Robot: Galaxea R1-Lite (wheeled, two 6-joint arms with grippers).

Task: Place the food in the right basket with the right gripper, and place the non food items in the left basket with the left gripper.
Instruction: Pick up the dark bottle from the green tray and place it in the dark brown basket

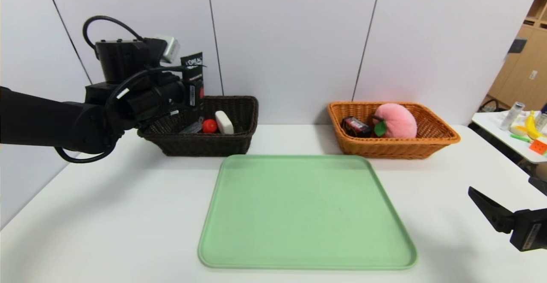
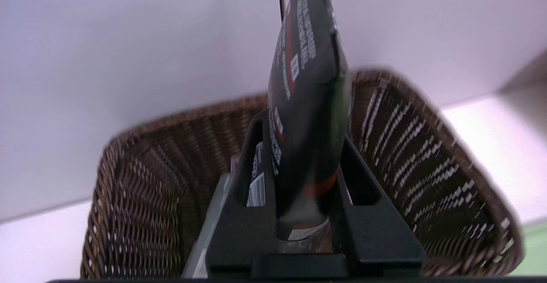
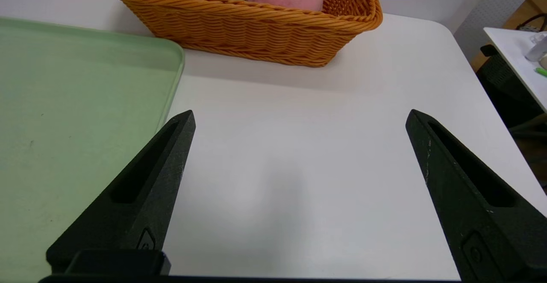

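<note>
Dark brown wicker forms the left basket (image 1: 205, 125), and in the head view the left gripper (image 1: 188, 90) hangs over its near left corner, holding a black cosmetics tube (image 1: 192, 80) upright above the rim. Inside the basket lie a red ball (image 1: 209, 125), a white bar (image 1: 224, 122) and a greyish item. The orange right basket (image 1: 393, 131) holds a pink plush peach (image 1: 397, 120) and a dark packet (image 1: 355, 126). The green tray (image 1: 305, 214) between the baskets and the robot has nothing on it. The right gripper (image 1: 491, 208) hovers at the table's right edge, well apart from its basket.

In the left wrist view, both jaws press against the tube's (image 2: 305, 103) lower end, with the basket's (image 2: 427, 146) woven wall behind and below; it is gripped, not yet let go.

In the right wrist view, the right gripper (image 3: 299, 197) is spread wide over bare table (image 3: 299, 146) and holds nothing, with the tray's (image 3: 85, 103) edge beside one finger.

Judging by the bare tray, sorting looks nearly done: dropping the tube appears to be the last step.
</note>
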